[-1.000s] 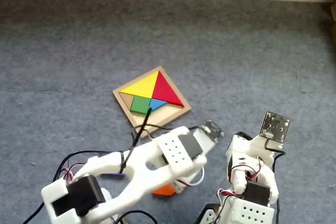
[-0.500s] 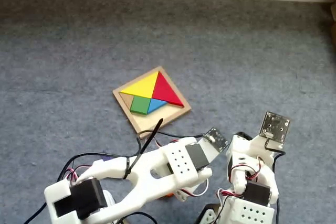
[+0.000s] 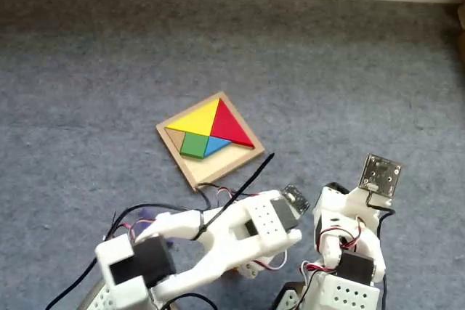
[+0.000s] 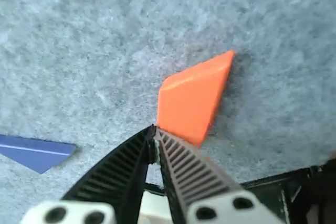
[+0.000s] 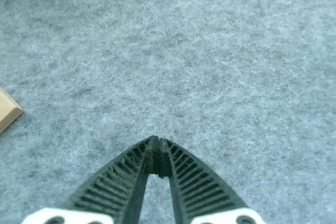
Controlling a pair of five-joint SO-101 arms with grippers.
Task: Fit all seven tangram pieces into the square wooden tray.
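The left hand (image 4: 154, 132), closed, sits against the orange piece (image 4: 193, 98); a blue piece (image 4: 34, 151) lies apart.

I see the blue piece (image 4: 32, 152) cut off by the left wrist view's edge, the orange piece (image 4: 193, 98) with its near corner tucked behind my left gripper (image 4: 155, 134), the wooden tray (image 5: 7, 113) just one corner at the right wrist view's edge, my left arm (image 3: 218, 245) covering the carpet beneath it from the high view.
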